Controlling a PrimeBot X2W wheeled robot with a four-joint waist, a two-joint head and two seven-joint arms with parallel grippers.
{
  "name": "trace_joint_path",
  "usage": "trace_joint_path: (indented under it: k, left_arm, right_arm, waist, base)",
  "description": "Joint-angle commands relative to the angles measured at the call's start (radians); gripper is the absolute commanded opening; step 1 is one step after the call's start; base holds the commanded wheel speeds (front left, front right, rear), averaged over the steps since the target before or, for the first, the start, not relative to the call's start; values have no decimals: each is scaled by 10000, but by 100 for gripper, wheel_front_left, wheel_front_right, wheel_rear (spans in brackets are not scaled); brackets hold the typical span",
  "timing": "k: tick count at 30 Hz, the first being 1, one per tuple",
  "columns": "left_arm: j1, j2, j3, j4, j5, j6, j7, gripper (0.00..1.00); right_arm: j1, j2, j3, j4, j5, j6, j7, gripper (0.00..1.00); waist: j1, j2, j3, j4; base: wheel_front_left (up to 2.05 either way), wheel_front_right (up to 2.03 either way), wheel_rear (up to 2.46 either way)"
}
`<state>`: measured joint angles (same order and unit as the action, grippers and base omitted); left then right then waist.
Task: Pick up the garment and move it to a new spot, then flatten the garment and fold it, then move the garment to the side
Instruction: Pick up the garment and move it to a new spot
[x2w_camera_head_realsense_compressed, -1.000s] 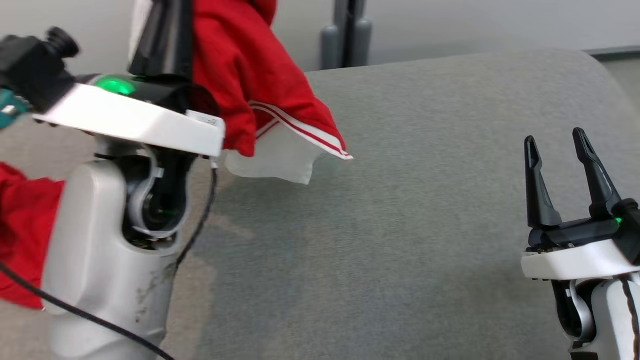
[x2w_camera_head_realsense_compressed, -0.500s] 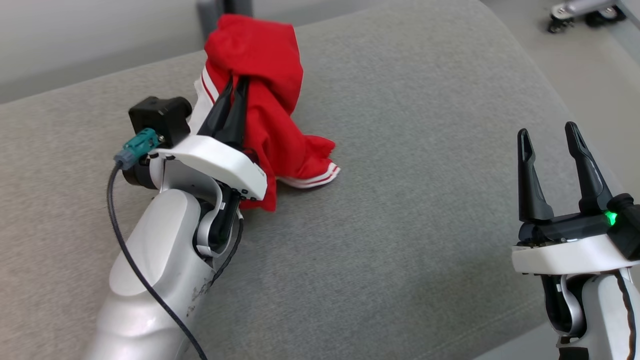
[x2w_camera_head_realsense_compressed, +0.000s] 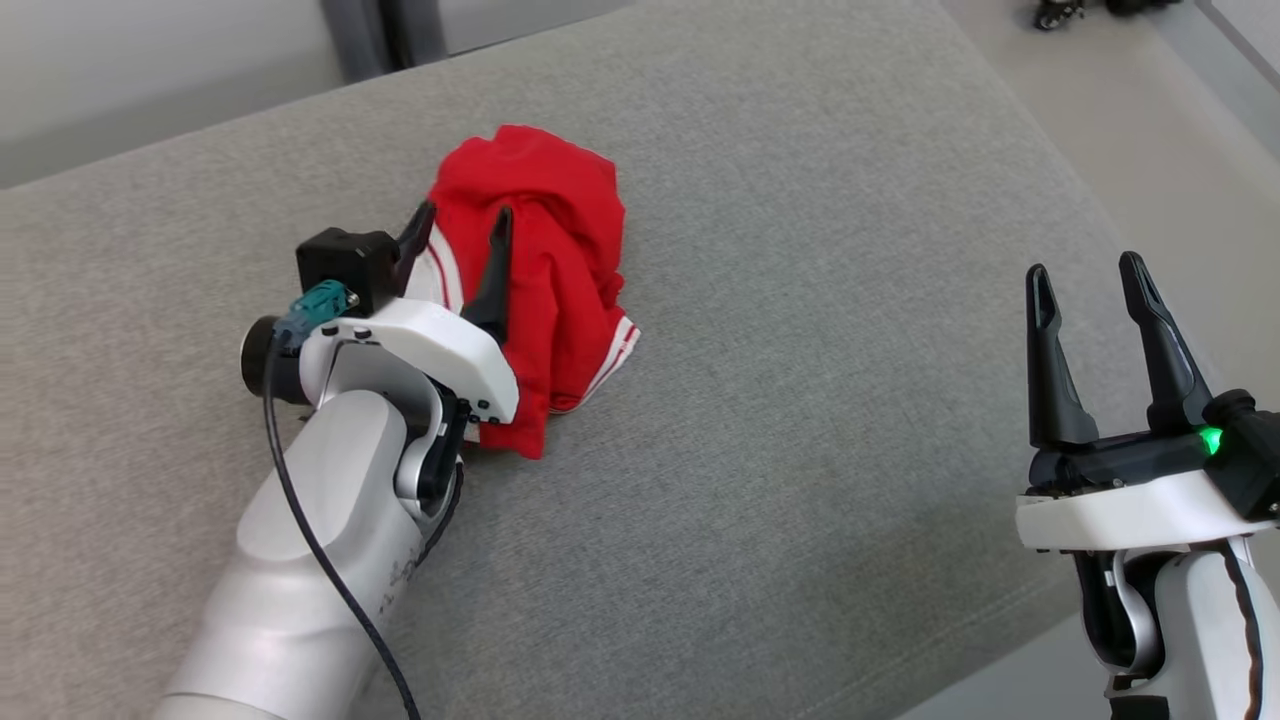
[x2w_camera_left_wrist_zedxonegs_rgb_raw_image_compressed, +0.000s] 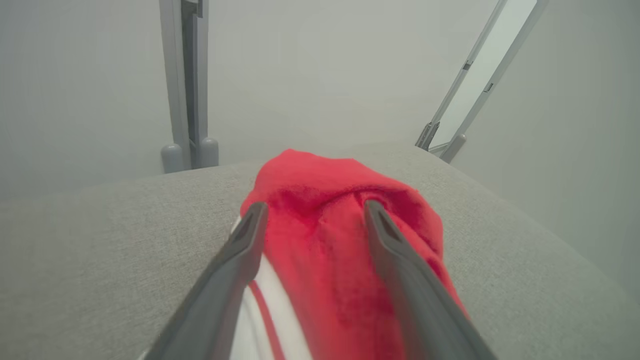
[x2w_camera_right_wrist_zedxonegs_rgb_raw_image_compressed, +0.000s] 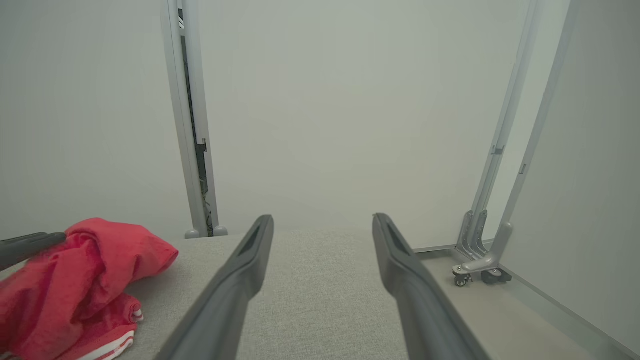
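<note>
Placement looked deliberate: the crumpled red garment with white stripe trim (x2w_camera_head_realsense_compressed: 545, 240) lay in a heap toward the far left of the grey fabric-covered worktop (x2w_camera_head_realsense_compressed: 800, 450), with bare fabric on every side. By judgement that left room to spread it flat, the step in hand, since it was neither flattened nor folded yet. The left arm (x2w_camera_head_realsense_compressed: 330, 500) reached over the heap's near side, and the left jaws stood spread wide, one dark finger (x2w_camera_head_realsense_compressed: 497, 270) on each side of a raised fold of red cloth. In the left wrist view the cloth bulged up between them and seemed to brush their inner faces, but nothing was pinched. The right arm (x2w_camera_head_realsense_compressed: 1150, 500) was held higher at the near right edge, well apart from the garment. The right jaws were equally spread and empty, probably kept aside until a second hold was needed for flattening.
</note>
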<state>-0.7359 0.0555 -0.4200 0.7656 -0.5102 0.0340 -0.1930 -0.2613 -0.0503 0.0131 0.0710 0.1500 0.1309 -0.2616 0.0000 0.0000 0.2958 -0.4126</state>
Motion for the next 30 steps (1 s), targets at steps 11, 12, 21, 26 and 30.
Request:
trace_joint_path:
  k: [11, 12, 21, 26, 30]
  left_arm:
    - [154, 283, 909, -1154, -230, 42, -709, 100]
    - [305, 335, 1039, -1463, -123, 118, -720, 100]
    - [3193, 848, 2099, -4541, 1214, 167, -713, 100]
    - [4969, 661, 2724, -5758, 1760, 129, -713, 100]
    - [5952, 290, 3071, -6357, 2165, 61, -714, 100]
  right_arm:
    - [227, -238, -35, -160, -184, -3, -55, 100]
    - [241, -300, 2, -189, -205, -3, -55, 100]
    - [556, -841, 434, -484, -311, -3, -55, 100]
    - [765, -829, 576, -520, -198, -3, -53, 100]
    - [952, -853, 686, -465, -316, -3, -55, 100]
  waist:
    - [0, 0, -1040, 1589]
    - [0, 0, -1126, 1765]
    - [0, 0, -1718, 3255]
    - [0, 0, -1870, 3805]
    - [0, 0, -1921, 4220]
  base:
    - [0, 0, 0]
    - [0, 0, 0]
    - [0, 0, 0]
    - [0, 0, 0]
    - [0, 0, 0]
